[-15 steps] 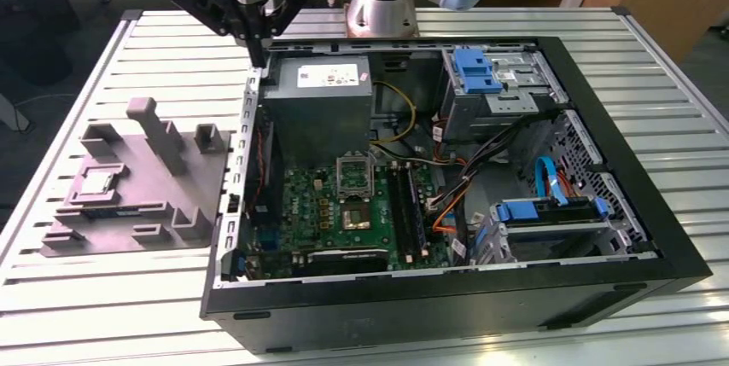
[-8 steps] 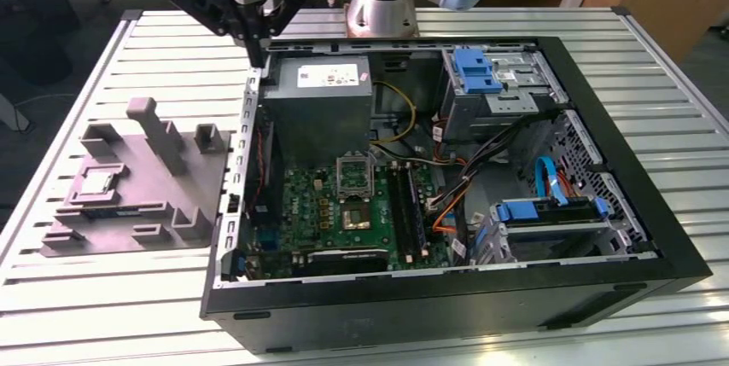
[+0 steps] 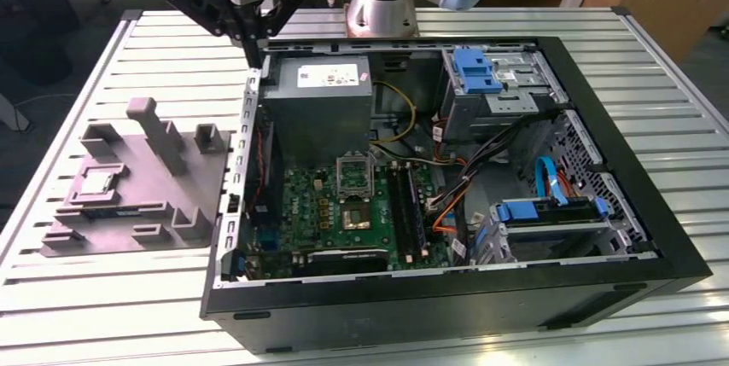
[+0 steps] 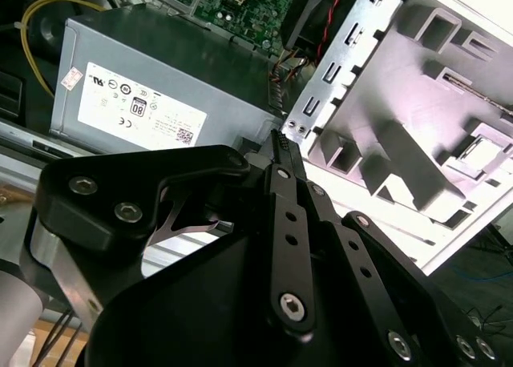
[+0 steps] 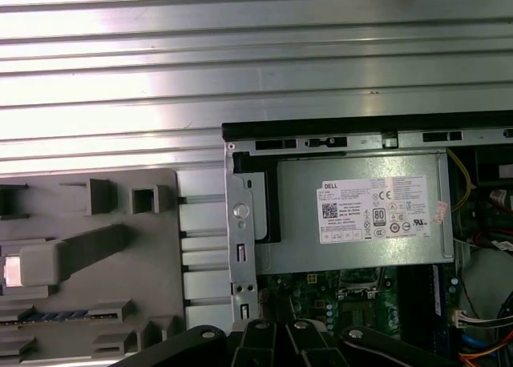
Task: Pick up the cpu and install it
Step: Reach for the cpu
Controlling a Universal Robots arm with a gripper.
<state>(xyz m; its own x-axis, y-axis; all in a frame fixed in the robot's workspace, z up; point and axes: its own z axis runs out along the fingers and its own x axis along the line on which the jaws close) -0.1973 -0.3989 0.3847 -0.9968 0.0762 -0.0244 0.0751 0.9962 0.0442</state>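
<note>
Hovering over the back corner of the open computer case [image 3: 456,306], my gripper [image 3: 259,43] has its black, bolted linkage fingers [image 4: 282,183] drawn together to a narrow tip, pinched closed with nothing between them. In the second wrist view the gripper [image 4: 284,139] points towards the perforated sheet-metal edge of the case, beside the power supply [image 4: 152,94], a plain grey steel box with a white label.

The cpu [image 3: 97,183] is well apart from me. It lies flat in a shallow square recess of the grey moulded tray [image 3: 114,245], which sits on the exterior view's left of the case. It is a small square with a pale, shiny top. In the second wrist view the cpu [image 4: 481,155] catches the light inside its pocket. The tray [image 4: 377,78] is matte plastic, with blocky upright posts, slots and stepped pockets rising from its base.

Inside the case, the green motherboard [image 3: 330,212] lies flat, crowded with small parts. On it, the socket [image 3: 353,174] is a silver-framed rectangle with a dark centre. Long black memory sticks [image 3: 407,212] stand on edge just beside it, towards the exterior view's right. Blue plastic drive brackets [image 3: 473,72] and loose orange, yellow and black cables fill the case's other half.

Everything rests on a table [image 3: 114,315] of ribbed aluminium slats, bright and reflective.
</note>
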